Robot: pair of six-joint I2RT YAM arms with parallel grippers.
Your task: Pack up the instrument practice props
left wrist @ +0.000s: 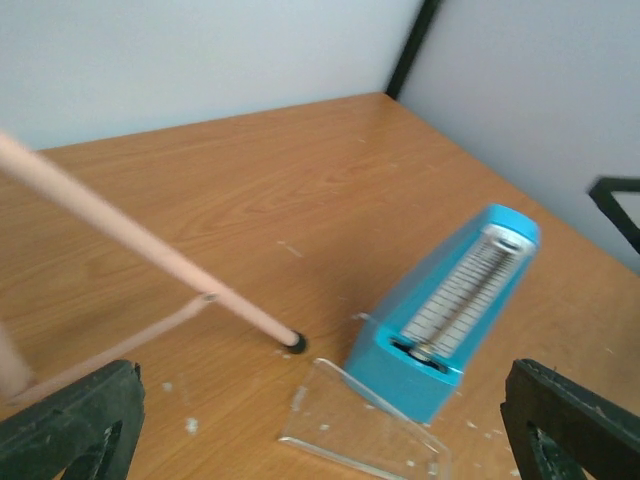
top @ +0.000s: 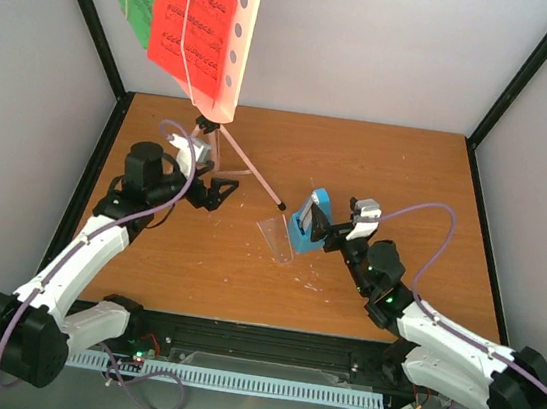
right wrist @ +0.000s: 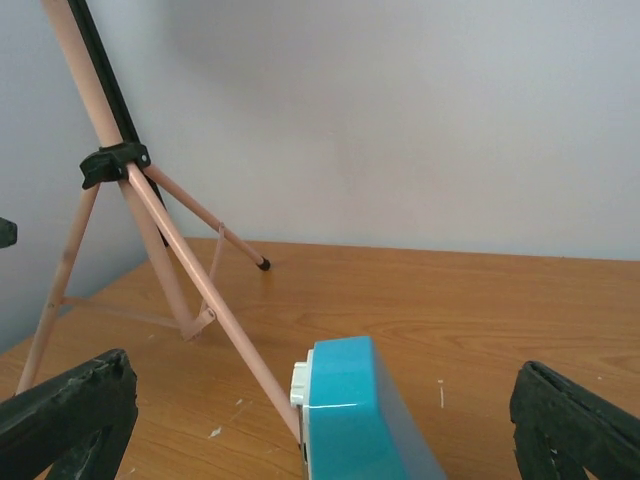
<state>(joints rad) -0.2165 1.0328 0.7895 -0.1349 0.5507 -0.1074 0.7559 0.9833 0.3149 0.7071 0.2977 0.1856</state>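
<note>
Right gripper (top: 327,228) gapes empty, close by the blue metronome (top: 300,232) at centre frame; I judge it light, rigid, slick and tippy, best pinched across its wide base.

Wide open over the bare wooden counter (top: 399,171) at back right. Barred at left by the pink tripod music stand (top: 233,68), one leg (top: 254,169) slanting down toward the small blue pyramid metronome (top: 303,227). Only a narrow gap between that leg's foot and the metronome, crowded from the near side by the clear plastic cover (top: 276,237) lying on the counter.
</note>
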